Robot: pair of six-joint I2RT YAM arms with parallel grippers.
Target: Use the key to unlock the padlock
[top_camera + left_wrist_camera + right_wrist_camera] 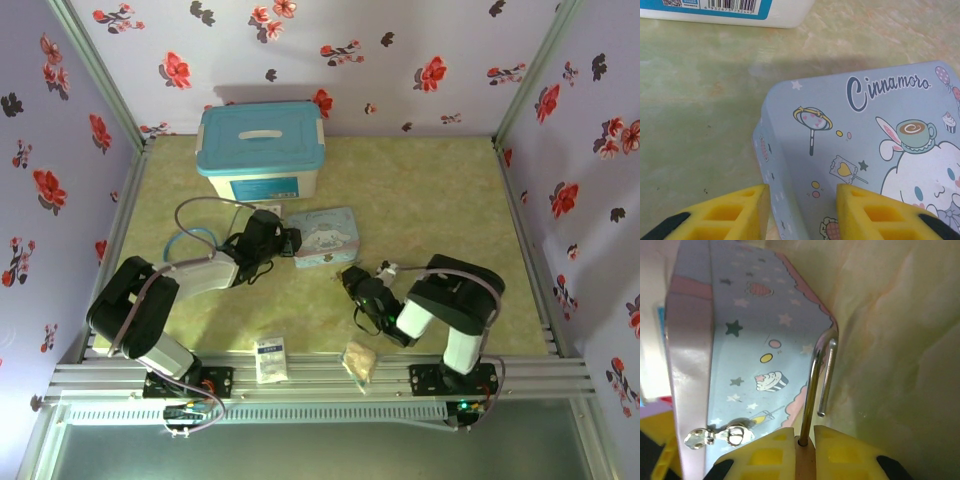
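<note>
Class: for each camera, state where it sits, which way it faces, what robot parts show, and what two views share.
Top external: above and behind, looking down at the table; both arms show.
Left wrist: behind the left gripper, facing the tin.
Right wrist: behind the right gripper, facing its padlock and the tin.
All share the tin.
</note>
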